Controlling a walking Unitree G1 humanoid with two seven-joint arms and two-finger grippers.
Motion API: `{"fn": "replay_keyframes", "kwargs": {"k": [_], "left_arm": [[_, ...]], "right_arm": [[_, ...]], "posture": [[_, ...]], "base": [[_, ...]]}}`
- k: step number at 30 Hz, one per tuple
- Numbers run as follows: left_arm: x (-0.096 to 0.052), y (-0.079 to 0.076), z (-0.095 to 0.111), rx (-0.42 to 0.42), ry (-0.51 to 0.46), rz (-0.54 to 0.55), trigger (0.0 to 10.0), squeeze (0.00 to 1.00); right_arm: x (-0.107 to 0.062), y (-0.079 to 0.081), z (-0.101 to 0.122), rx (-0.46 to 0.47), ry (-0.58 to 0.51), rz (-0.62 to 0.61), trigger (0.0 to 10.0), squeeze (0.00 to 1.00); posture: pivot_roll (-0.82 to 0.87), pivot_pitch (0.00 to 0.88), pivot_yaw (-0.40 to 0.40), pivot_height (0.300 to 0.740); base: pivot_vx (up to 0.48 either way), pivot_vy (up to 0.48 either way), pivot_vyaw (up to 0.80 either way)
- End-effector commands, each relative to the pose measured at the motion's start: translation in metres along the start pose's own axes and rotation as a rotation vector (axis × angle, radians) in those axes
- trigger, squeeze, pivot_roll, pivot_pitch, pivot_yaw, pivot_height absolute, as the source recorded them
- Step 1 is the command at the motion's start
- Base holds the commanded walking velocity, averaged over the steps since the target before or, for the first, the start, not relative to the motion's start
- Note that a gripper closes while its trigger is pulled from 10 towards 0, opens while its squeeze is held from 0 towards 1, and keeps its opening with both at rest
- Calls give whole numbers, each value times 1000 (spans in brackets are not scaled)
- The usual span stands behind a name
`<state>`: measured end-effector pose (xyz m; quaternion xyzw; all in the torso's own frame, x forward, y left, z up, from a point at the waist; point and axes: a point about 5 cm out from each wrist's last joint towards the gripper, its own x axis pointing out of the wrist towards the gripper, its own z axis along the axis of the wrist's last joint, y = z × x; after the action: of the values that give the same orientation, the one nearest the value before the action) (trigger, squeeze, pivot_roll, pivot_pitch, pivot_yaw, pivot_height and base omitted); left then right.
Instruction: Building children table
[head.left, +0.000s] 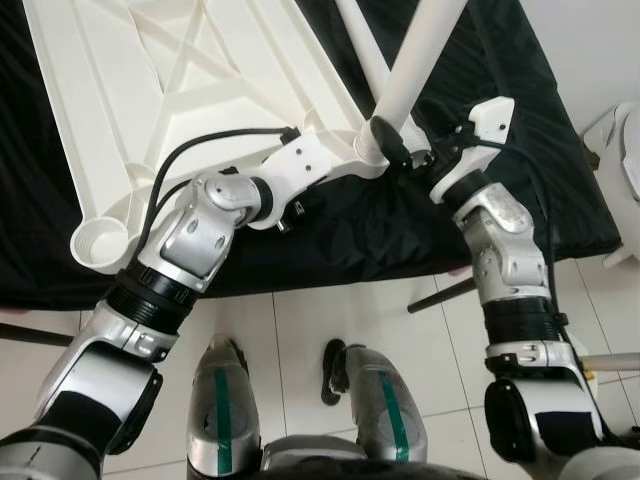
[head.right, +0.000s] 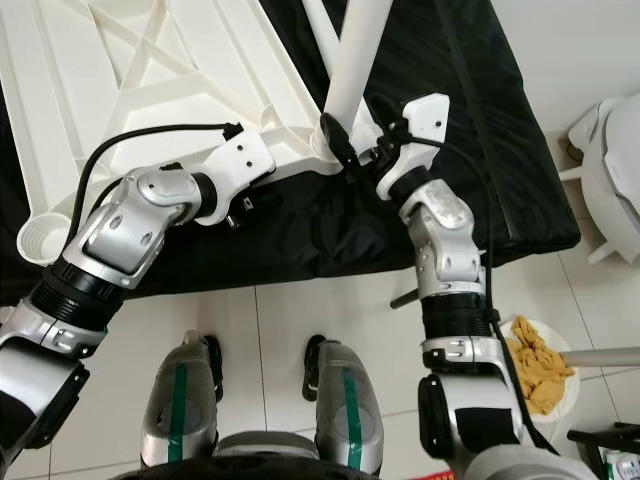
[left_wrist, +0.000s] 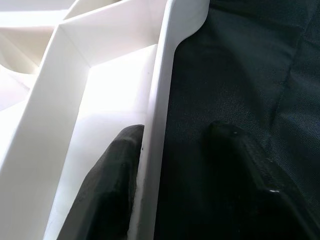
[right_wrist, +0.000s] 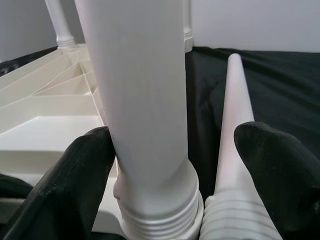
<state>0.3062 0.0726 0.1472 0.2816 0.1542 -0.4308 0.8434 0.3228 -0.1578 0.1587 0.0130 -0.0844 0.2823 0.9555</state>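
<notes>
Here the white tabletop (head.left: 170, 90) lies upside down on a black cloth (head.left: 520, 150), and the left end effector (left_wrist: 172, 170) straddles its near rim wall, one finger (left_wrist: 107, 185) inside against the wall and the other on the cloth side, partly open and not visibly clamped. Just beside it at the tabletop's corner socket, the right end effector (right_wrist: 165, 165) is spread wide around a white leg (right_wrist: 145, 100) standing in that socket, one finger touching the leg, the far finger apart from it. A second loose leg (right_wrist: 232, 145) lies between that leg and the far finger.
</notes>
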Motion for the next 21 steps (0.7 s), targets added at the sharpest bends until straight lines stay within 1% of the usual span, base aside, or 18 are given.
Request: {"fn": "replay_keyframes", "kwargs": {"k": [1, 3, 6, 11, 14, 16, 21], "left_arm": [[2, 1, 2, 19, 1, -5, 10000, 0], [2, 1, 2, 21, 1, -4, 10000, 0], [2, 2, 2, 24, 1, -3, 10000, 0], [2, 2, 2, 27, 2, -5, 10000, 0], [2, 2, 2, 29, 1, -7, 10000, 0], [2, 3, 3, 31, 0, -9, 10000, 0], [3, 2, 5, 36, -3, -12, 10000, 0]], "right_arm": [[-5, -2, -11, 30, 51, 73, 10000, 0], [-5, -2, -16, 41, 66, 114, 10000, 0], [-5, -4, -21, 41, 83, 141, 10000, 0], [-3, -6, -23, 36, 89, 181, 10000, 0], [-2, -8, -23, 30, 90, 182, 10000, 0], [3, -13, -22, 15, 86, 178, 10000, 0], [10, -17, -20, -8, 80, 181, 10000, 0]], "posture": [[19, 61, -84, 740], [22, 56, -81, 740], [23, 53, -78, 740], [23, 49, -73, 740], [22, 47, -68, 740], [22, 45, -64, 740], [23, 46, -63, 740]], "base": [[0, 0, 0], [0, 0, 0], [0, 0, 0], [0, 0, 0], [0, 0, 0], [0, 0, 0], [0, 0, 0]]}}
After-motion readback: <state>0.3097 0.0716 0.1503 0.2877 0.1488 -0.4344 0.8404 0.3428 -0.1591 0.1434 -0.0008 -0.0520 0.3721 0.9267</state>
